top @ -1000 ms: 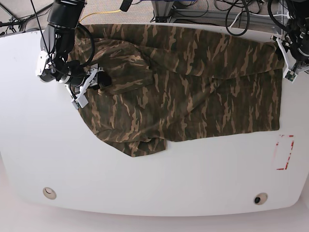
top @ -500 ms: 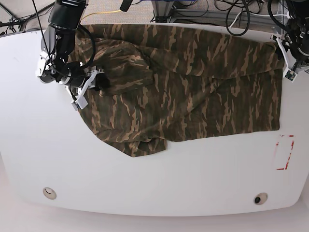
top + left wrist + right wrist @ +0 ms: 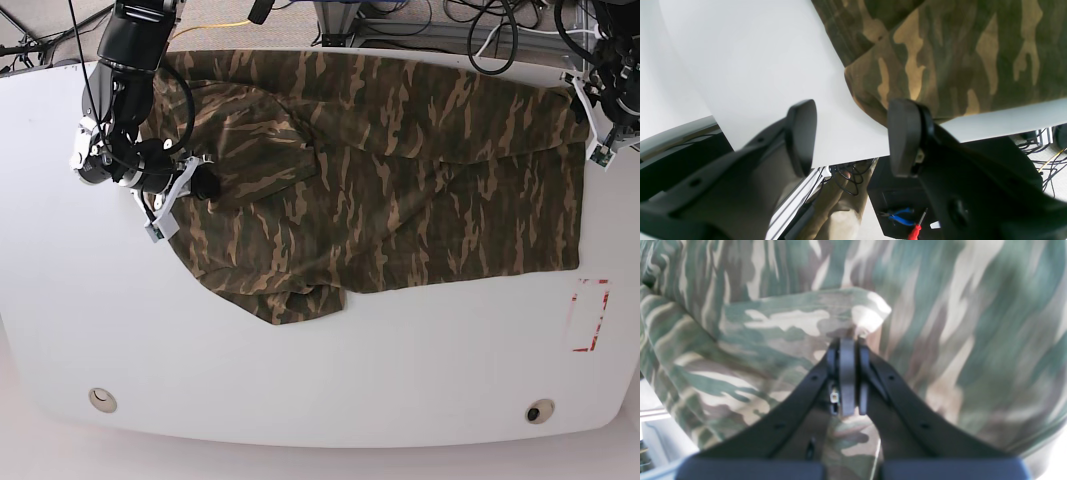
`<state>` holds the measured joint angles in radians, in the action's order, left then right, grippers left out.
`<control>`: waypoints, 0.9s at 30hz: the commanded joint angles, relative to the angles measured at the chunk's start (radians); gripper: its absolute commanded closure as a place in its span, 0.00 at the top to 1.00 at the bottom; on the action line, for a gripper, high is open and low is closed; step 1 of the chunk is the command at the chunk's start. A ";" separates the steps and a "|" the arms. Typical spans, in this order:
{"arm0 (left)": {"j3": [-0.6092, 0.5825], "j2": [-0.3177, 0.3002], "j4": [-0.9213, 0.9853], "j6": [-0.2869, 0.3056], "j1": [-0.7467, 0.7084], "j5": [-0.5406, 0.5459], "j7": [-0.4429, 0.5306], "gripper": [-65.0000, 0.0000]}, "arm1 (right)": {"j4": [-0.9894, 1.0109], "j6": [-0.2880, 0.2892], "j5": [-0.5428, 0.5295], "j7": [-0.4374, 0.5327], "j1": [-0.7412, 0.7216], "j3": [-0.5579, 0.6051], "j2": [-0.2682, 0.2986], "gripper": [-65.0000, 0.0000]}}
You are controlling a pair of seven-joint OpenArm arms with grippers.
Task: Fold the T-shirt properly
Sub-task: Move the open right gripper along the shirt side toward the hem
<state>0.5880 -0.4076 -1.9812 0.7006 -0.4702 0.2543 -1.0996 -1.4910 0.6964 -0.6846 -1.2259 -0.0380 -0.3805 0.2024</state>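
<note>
The T-shirt (image 3: 390, 175) lies spread over the far half of a white table (image 3: 300, 370), a soft, matte cloth printed in long streaks of dark olive, brown and tan. Its near edge runs fairly straight on the base view's right and bunches into a rumpled, rounded lobe near the middle, where the fabric doubles over itself in loose folds. The table is smooth and glossy with a curved near rim, two small round holes set into it and a red-outlined rectangle (image 3: 589, 315) marked near the shirt's lower corner. The right gripper (image 3: 846, 350), on the base view's left, has its black plastic jaws pressed together on a raised fold of the shirt; in the wrist view a pale pinched peak of cloth stands up just above the tips (that view is blurred, so the weave cannot be made out). The left gripper (image 3: 851, 133) sits at the table's far corner on the base view's right, its two blunt, rounded black fingers spread apart with nothing between them. It hangs just off the table's edge beside the shirt's hemmed corner, which lies on the table just short of the rim. Below it are cables and a red-handled screwdriver (image 3: 916, 230).
</note>
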 commanded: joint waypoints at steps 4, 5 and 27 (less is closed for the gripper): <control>0.007 -0.018 -0.013 -0.002 0.000 -0.003 0.011 0.47 | -0.015 0.002 -0.022 0.025 -0.061 -0.005 0.013 0.00; 0.007 -0.018 -0.013 -0.002 0.000 -0.003 0.011 0.47 | -0.013 0.002 -0.022 0.025 -0.066 -0.004 0.013 0.00; 0.007 -0.018 -0.013 -0.002 0.031 0.001 0.008 0.47 | 0.003 0.002 0.029 0.103 -0.196 -0.005 0.055 0.74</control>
<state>0.5880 -0.4076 -1.9808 0.7006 -0.4572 0.2543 -1.1000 -1.4853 0.6964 -0.6682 -1.1522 -0.2008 -0.3862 0.2466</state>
